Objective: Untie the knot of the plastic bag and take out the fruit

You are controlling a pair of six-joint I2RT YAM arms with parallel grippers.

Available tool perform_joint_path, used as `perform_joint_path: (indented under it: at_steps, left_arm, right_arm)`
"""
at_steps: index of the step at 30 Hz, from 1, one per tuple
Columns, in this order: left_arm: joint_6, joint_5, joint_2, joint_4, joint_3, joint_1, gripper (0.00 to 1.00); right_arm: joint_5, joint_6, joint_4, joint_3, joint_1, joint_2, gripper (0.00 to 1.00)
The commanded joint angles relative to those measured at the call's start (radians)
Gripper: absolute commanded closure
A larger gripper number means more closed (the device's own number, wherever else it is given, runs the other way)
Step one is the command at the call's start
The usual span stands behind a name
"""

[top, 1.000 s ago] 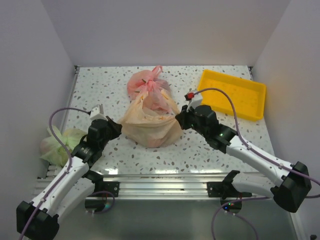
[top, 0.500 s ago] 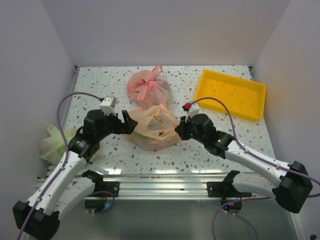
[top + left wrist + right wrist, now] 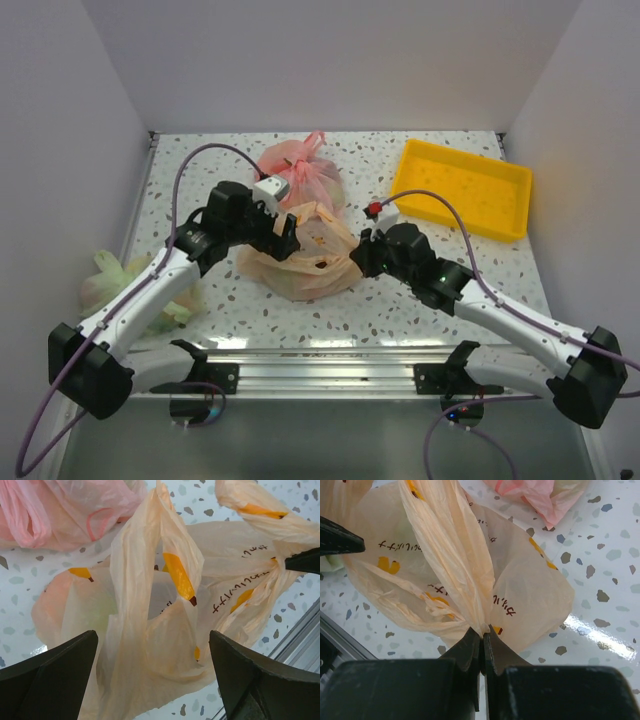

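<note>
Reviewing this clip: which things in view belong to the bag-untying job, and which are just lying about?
Job: plastic bag, peach-orange, centre; right arm's fingers, shut on its handle; left arm's fingers, open over it.
Lying about: pink bag behind it; pale green bag, far left; yellow tray, back right.

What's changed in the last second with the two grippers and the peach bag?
The left gripper let go of the left side of the plastic bag, opened wide and swung up over it toward the pink bag. The bag slackened. Unchanged: the right gripper shut on the bag's right handle; pink bag, yellow tray, green bag.
</note>
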Motion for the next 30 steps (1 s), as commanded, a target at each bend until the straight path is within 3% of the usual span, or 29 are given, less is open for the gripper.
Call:
perform_joint_path:
  at_steps: [1,9,12,15,16,19,26,30]
  left_arm:
    - [0.025,-0.100,0.004,-0.023,0.035,-0.016,0.01]
    - [-0.063,-0.215,-0.001,0.033,-0.022,-0.016,0.20]
    - [-0.112,-0.228,0.001,0.070,-0.048,-0.016,0.37]
    - [-0.168,-0.237,-0.001,0.116,-0.074,-0.016,0.61]
    - [-0.184,-0.248,-0.001,0.142,-0.082,-0.015,0.75]
    - [-0.267,-0.362,0.002,0.175,-0.085,-0.004,1.00]
    - [-0.460,-0.573,-0.017,0.161,0.007,0.074,1.00]
    - [-0.520,-0.496,-0.082,0.234,-0.063,0.074,1.00]
  right_arm:
    - [-0.021,-0.027,0.003,0.025,0.005,-0.031,0.97]
    - [-0.015,-0.021,0.010,-0.012,0.004,-0.052,0.97]
    - [-0.012,-0.019,0.007,-0.017,0.004,-0.057,0.97]
    - [0.002,-0.016,0.011,-0.031,0.004,-0.066,0.97]
    - [0.006,-0.014,0.013,-0.032,0.004,-0.069,0.97]
    - [0.045,-0.008,0.019,-0.040,0.004,-0.060,0.98]
    - [0.351,0.045,0.017,0.020,0.001,-0.030,1.00]
    - [0.333,0.054,-0.001,0.092,-0.001,0.041,0.94]
